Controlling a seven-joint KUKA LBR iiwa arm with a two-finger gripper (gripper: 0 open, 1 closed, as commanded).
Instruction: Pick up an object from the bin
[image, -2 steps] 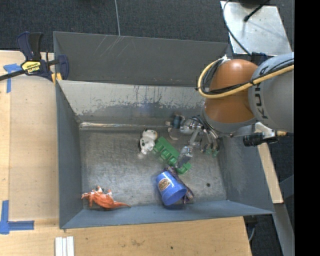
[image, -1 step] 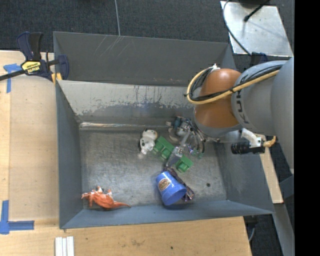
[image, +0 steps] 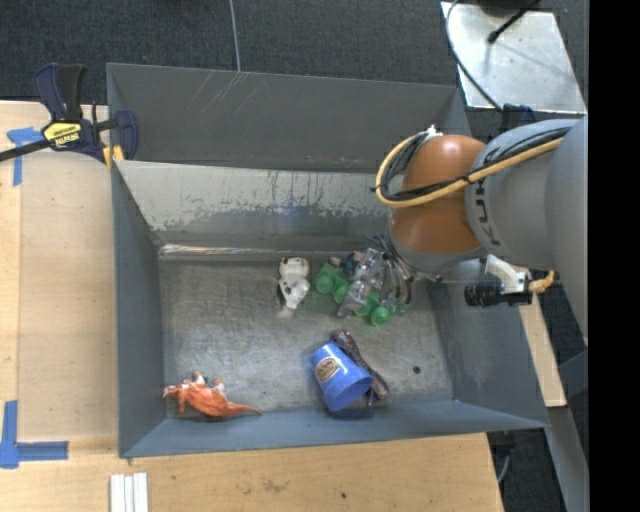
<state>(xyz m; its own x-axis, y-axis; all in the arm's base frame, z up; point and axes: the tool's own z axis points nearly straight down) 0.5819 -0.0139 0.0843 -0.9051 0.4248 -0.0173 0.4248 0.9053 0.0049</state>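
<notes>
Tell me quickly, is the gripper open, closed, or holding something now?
Gripper: cannot be told. It is down among the green plastic pieces in the back right of the bin.
</notes>
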